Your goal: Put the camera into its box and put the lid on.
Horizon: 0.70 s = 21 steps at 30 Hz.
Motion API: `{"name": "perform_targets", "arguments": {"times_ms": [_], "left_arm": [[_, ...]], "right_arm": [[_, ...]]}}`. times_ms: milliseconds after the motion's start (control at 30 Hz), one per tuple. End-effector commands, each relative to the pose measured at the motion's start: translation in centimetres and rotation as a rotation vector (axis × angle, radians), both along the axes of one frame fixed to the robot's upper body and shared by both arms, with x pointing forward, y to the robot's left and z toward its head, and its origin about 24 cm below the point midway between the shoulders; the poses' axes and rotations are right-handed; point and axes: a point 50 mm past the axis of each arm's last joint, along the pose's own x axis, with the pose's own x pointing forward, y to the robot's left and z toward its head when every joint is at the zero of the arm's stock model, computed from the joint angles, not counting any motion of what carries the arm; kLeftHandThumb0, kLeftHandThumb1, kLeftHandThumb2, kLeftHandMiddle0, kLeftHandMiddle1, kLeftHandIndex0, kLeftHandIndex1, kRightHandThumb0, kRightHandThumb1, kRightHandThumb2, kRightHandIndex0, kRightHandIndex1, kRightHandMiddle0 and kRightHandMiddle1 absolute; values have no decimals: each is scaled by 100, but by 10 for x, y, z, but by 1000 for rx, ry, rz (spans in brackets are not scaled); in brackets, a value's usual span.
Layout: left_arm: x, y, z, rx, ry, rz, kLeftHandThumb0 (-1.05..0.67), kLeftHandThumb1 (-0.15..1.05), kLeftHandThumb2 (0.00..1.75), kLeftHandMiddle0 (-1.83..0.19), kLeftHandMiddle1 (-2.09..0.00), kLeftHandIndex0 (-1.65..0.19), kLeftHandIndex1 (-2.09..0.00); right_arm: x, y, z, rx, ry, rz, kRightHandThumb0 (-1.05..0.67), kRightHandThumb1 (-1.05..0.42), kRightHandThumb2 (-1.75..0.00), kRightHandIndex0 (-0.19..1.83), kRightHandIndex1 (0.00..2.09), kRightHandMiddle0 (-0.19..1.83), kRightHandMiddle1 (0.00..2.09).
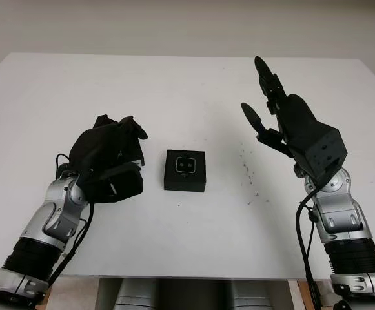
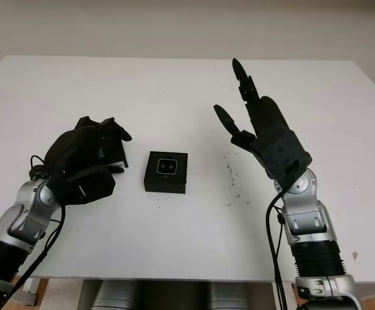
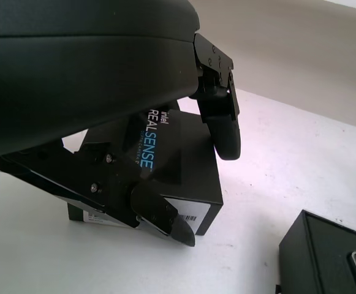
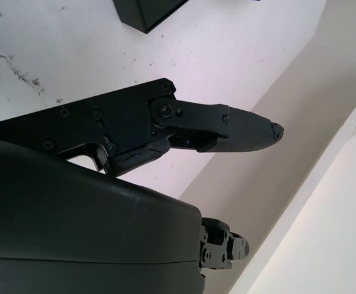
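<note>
The black lid (image 3: pixel 165 159) bore white and blue lettering reading "intel REALSENSE". A white barcode sticker (image 3: pixel 187 211) sat on its side wall; its print was too small to read.

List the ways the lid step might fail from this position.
1. The left hand grips the lid with fingers wrapped over its edges; those fingers may strike the box rim before the lid seats.
2. The box stands free on the table, so an off-centre lid could push it sideways.
3. The right hand is open, raised beside the box, not bracing it.
</note>
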Motion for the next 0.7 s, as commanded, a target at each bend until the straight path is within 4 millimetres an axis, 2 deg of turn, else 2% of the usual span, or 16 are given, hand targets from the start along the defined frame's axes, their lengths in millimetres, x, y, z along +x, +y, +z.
{"name": "perform_targets", "arguments": {"times_ms": [0,200,367,533,667], "left_arm": [[-1,5,9,-15,-9,9,-7,102,6,-34,-126,-27,-128],[-1,10,29,-12,-33,-5,-8,102,5,-32,-135,-26,-128],[-2,10,57,-42,-24,-76,-9,101,5,-33,-141,-26,-130],[-2,2,89,-49,17,-165,-7,101,5,-36,-138,-26,-129],[0,-10,102,-35,47,-239,-8,100,5,-41,-139,-30,-132]], "right_arm": [[-2,1,5,-13,-29,5,-70,-105,-53,-3,6,2,8],[-3,2,4,-18,-21,7,-69,-105,-53,-3,6,2,8],[-2,2,4,-34,-24,5,-69,-105,-54,-2,6,3,8],[-1,3,4,1,-32,-4,-69,-105,-54,-2,6,3,8],[1,6,5,92,-29,-2,-74,-105,-58,-12,1,-7,3]]}}
